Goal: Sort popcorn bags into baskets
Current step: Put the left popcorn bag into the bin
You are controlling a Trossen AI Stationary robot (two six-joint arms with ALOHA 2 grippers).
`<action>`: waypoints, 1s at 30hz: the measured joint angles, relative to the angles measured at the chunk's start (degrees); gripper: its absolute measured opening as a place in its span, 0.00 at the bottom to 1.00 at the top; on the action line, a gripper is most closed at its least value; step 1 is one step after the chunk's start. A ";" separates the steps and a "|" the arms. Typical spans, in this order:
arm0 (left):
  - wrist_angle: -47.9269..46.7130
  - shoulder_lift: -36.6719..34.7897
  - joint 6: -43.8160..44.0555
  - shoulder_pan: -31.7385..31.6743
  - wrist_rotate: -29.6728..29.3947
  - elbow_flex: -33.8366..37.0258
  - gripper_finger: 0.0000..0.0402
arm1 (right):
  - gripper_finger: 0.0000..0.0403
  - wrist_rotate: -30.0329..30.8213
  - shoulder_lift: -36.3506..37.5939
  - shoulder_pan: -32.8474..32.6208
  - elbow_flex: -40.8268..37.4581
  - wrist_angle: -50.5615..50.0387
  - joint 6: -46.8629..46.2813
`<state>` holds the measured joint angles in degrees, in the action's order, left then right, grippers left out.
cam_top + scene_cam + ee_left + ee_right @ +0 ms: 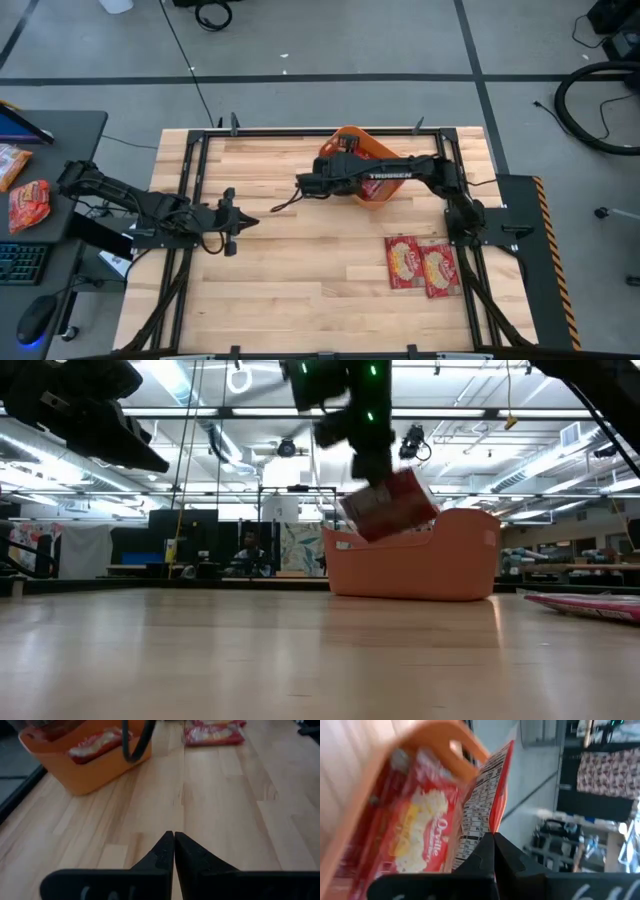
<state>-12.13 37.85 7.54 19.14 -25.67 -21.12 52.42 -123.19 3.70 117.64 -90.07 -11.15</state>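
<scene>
An orange tub [372, 152] stands at the table's far middle; it also shows in the low view [440, 565] and the left wrist view [85, 772]. My right gripper [372, 472] hangs over the tub's left end, shut on a red popcorn packet [392, 506]. In the high view the arm hides this packet. Another packet [422, 840] lies inside the tub. Two packets [421, 264] lie flat on the table near the right arm's base. My left gripper [174, 845] is shut and holds nothing, above the table's left side [235, 222]. My right gripper pinches the packet between its two fingers at one edge [482, 822], with the printed back side facing the wrist camera. The fingers come from above, pointing down. The packet hangs tilted below them, lifted clear above the tub's left rim [345, 538].
Bare wood lies between the left gripper and the tub. The two flat packets also show in the low view [585, 603] and the left wrist view [215, 732]. More packets [28, 205] lie on a side table left of the work table. A cable [132, 745] hangs near the tub.
</scene>
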 joint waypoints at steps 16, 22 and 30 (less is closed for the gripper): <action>-0.69 0.00 3.89 0.00 0.02 0.00 0.05 | 0.26 -12.71 7.58 0.76 -14.21 2.38 -8.80; -0.65 0.00 3.36 0.00 0.00 0.00 0.05 | 0.30 -19.01 8.96 -7.62 -7.94 5.85 -14.62; -0.60 0.00 0.77 0.00 -0.01 0.00 0.05 | 0.29 -28.55 8.08 -18.39 -10.96 10.66 -29.42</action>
<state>-12.73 37.85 8.32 19.14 -25.67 -21.12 23.88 -115.11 -14.69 106.68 -79.41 -40.58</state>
